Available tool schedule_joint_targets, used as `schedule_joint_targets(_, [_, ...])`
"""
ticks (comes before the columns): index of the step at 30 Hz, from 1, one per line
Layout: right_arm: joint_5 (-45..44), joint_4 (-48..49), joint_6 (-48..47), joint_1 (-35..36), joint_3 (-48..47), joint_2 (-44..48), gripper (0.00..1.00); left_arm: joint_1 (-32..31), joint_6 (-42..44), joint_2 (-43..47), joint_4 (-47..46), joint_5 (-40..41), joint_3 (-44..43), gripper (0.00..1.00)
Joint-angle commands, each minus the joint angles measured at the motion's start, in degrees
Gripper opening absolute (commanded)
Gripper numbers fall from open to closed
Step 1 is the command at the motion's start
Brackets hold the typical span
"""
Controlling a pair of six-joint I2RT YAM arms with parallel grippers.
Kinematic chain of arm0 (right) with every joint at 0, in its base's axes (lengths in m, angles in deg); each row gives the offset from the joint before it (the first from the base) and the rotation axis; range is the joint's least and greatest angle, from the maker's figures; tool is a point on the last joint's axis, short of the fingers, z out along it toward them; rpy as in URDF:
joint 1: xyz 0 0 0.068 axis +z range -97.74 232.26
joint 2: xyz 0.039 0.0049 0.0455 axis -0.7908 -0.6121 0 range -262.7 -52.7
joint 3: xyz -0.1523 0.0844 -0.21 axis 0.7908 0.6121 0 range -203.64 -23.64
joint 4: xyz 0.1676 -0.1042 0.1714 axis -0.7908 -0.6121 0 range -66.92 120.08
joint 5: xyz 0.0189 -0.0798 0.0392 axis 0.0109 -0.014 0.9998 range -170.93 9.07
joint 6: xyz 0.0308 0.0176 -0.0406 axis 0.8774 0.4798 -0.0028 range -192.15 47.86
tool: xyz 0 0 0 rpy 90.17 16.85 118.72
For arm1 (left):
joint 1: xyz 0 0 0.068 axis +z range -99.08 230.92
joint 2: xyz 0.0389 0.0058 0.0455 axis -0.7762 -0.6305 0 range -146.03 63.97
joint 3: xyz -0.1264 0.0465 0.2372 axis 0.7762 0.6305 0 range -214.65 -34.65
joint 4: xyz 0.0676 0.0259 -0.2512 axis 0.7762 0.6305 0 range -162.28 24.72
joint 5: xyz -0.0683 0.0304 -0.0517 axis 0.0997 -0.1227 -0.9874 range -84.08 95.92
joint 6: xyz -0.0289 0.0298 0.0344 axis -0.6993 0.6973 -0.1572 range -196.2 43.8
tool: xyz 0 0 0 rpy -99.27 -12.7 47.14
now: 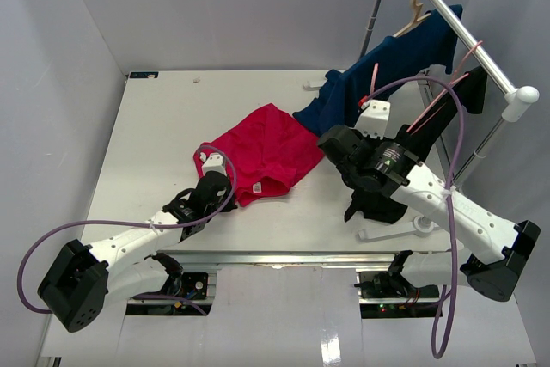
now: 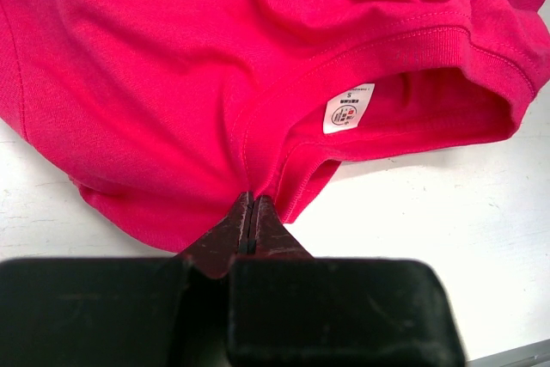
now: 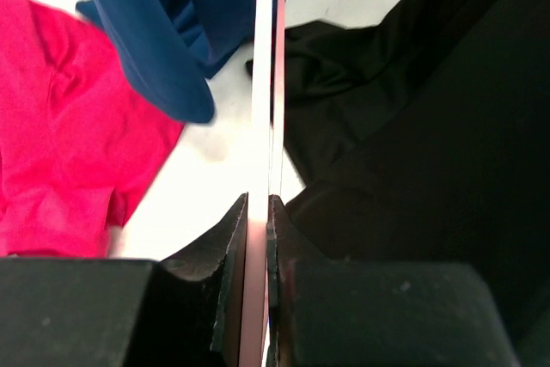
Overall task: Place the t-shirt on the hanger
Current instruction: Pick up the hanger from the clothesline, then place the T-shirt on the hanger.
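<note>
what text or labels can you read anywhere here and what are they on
"S": on the white label inside the collar of the t-shirt.
Smaller print under the S on that label: too small to read.
Navy shirt and black garment: no text visible.

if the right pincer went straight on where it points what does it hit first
Past the hanger it holds, likely the table between blue shirt and black garment, then the blue shirt; depth unclear.
</note>
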Motion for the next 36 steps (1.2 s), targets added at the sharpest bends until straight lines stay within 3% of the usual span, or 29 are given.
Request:
schedule_joint_targets(1, [2.0,-0.68,0.46,1.11,-0.14,0.74,0.08,-0.11,0.28,0.09,-1.13,-0.37,-1.06,0.0])
schedule_joint_targets(17, [18.3,-2.67,-12.48,4.48,-2.87,-0.84,0.08,-0.04,0.19,-0.28,-1.05,0.23,-0.93,0.0])
schedule_joint_targets(28, [17.58,-5.09,-14.09,13.54,-14.61,-4.28,0.08,-0.11,-0.16,0.26,-0.87,1.04,-0.72,0.0])
schedule_joint_targets(32, [13.23,-7.19,-14.93,16.18,-18.72,-5.97,0.08,-0.11,-0.86,1.05,-0.78,2.0,-0.6,0.0])
schedule_joint_targets(36, [13.58,-0.4,-22.55,16.92,-18.68,-4.48,0.08,-0.11,-3.42,2.63,1.37,3.08,-1.33,0.0])
